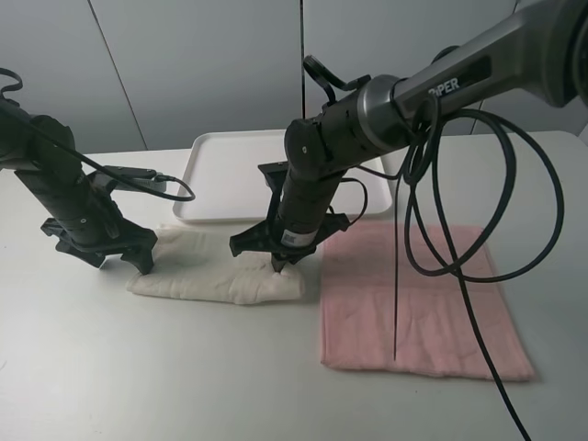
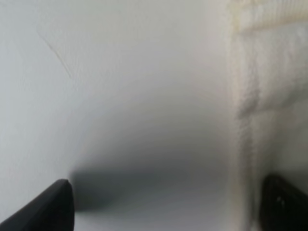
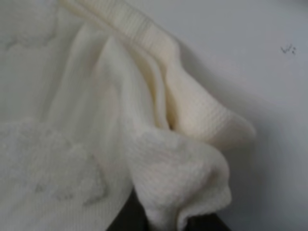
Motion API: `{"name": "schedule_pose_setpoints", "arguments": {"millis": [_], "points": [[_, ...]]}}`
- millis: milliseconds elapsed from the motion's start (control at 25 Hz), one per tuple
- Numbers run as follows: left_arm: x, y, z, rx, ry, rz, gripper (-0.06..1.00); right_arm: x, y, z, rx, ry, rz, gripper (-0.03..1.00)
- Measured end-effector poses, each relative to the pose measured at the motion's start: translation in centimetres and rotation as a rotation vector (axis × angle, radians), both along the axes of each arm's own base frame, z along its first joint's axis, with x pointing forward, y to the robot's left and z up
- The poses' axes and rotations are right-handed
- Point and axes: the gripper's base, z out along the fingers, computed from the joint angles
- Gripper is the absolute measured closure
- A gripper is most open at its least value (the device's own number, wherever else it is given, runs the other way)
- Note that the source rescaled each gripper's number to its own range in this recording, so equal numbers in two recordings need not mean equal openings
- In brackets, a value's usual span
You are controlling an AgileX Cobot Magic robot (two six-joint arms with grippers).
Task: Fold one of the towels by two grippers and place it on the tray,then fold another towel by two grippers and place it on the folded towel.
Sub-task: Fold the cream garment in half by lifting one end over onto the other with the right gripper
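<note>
The white towel [image 1: 216, 271] lies folded into a long strip on the table in front of the white tray [image 1: 230, 179]. The pink towel [image 1: 413, 303] lies flat to its right. My left gripper [image 1: 129, 260] is open at the strip's left end. In the left wrist view its fingers [image 2: 50, 207] stand wide apart, with the towel's edge [image 2: 269, 96] by the other finger. My right gripper [image 1: 280, 266] is down on the strip's right end. The right wrist view shows a bunched fold of the white towel [image 3: 178, 183] pinched between dark fingers [image 3: 125, 219].
Black cables [image 1: 478, 230] hang from the right arm over the pink towel. A cable [image 1: 170, 188] also loops from the left arm near the tray's left corner. A grey wall stands behind the table.
</note>
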Motion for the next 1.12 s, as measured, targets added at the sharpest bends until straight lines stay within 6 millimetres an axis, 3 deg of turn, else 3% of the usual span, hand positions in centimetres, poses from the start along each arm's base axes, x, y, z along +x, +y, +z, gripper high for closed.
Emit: {"name": "schedule_pose_setpoints", "arguments": {"millis": [480, 960, 1120], "points": [[0.0, 0.0, 0.0, 0.000, 0.000, 0.000, -0.05, -0.5, 0.3, 5.9, 0.105, -0.059, -0.006, 0.87], [0.0, 0.0, 0.0, 0.000, 0.000, 0.000, -0.05, -0.9, 1.3, 6.3, 0.225, 0.011, -0.060, 0.87], [0.0, 0.0, 0.0, 0.000, 0.000, 0.000, -0.05, -1.0, 1.8, 5.3, 0.261, 0.055, -0.080, 0.87]]}}
